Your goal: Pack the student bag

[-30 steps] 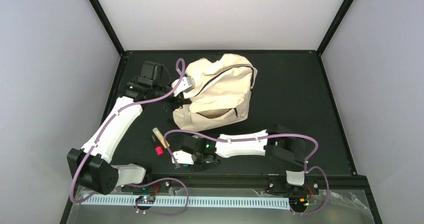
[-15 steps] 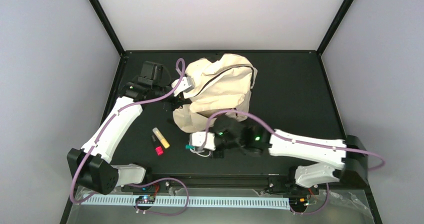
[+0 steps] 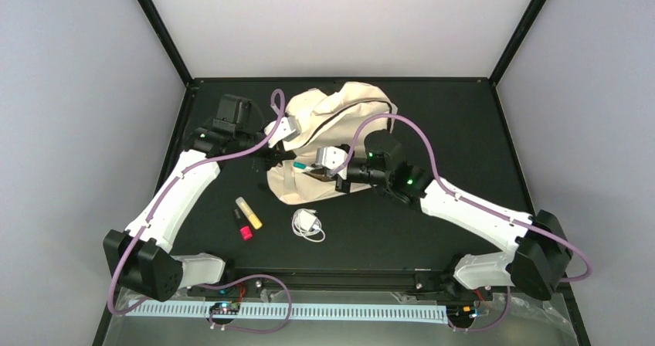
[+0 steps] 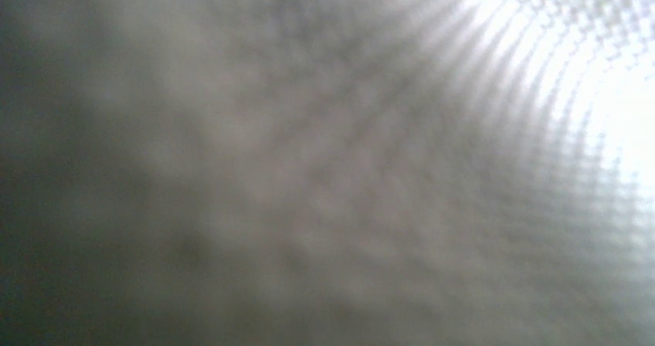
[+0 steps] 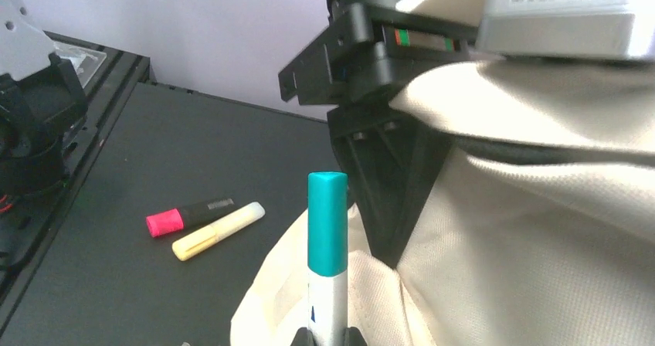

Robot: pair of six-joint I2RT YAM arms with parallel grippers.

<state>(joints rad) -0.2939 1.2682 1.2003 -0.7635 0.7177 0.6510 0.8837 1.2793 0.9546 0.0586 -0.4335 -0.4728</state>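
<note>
The student bag [image 3: 344, 133] is a cream fabric backpack, slumped at the table's middle back. My left gripper [image 3: 273, 153] is at its left edge, black fingers [image 5: 386, 207] closed to a point on a fold of the bag's [image 5: 541, 238] fabric. The left wrist view shows only blurred cloth against the lens. My right gripper [image 5: 328, 338] is shut on a white marker with a teal cap [image 5: 327, 222], held nearly level just over the bag's lower left part. In the top view the marker [image 3: 301, 164] sits over the front pocket's mouth.
A yellow highlighter [image 3: 249, 213] and a black one with a pink cap [image 3: 242, 228] lie on the black table left of the bag; they also show in the right wrist view [image 5: 218, 230] [image 5: 189, 216]. A coiled white cable [image 3: 307, 224] lies near the front.
My right arm swung from the table's front up and back to the bag, carrying the teal-capped marker. The white cable it was over now lies uncovered. The left arm stayed put.
</note>
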